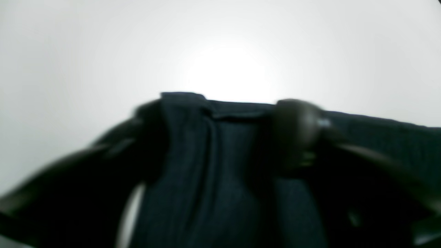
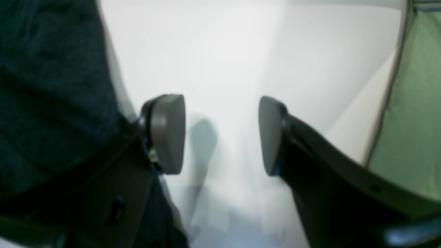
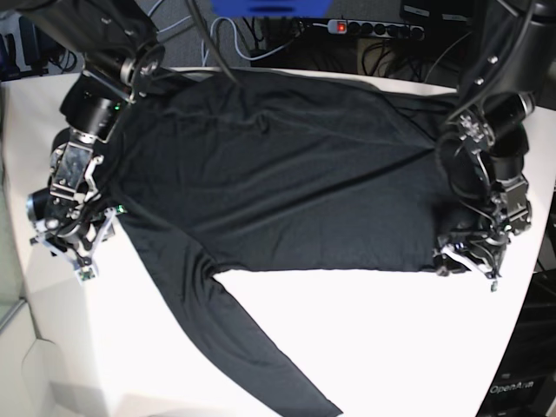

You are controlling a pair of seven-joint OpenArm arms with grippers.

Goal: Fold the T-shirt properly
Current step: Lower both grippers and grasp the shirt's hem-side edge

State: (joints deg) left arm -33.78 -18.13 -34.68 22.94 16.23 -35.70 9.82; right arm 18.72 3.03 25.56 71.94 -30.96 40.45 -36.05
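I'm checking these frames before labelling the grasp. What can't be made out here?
- Left wrist view: the left gripper is motion-blurred, so whether it has pinched the T-shirt hem is unclear.
- Base view: the shirt's far edge runs under the arms; its other sleeve is not visible.
- Right wrist view: the right gripper is open over the bare table; the shirt is cut off at the left edge.

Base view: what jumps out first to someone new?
A big black shirt spread flat over most of the white table, one long sleeve trailing toward the near edge. The left pincer sits at the shirt's corner on the view's right, fabric between its fingers in the blurred wrist view. The right pincer is by the opposite edge, open over bare table.
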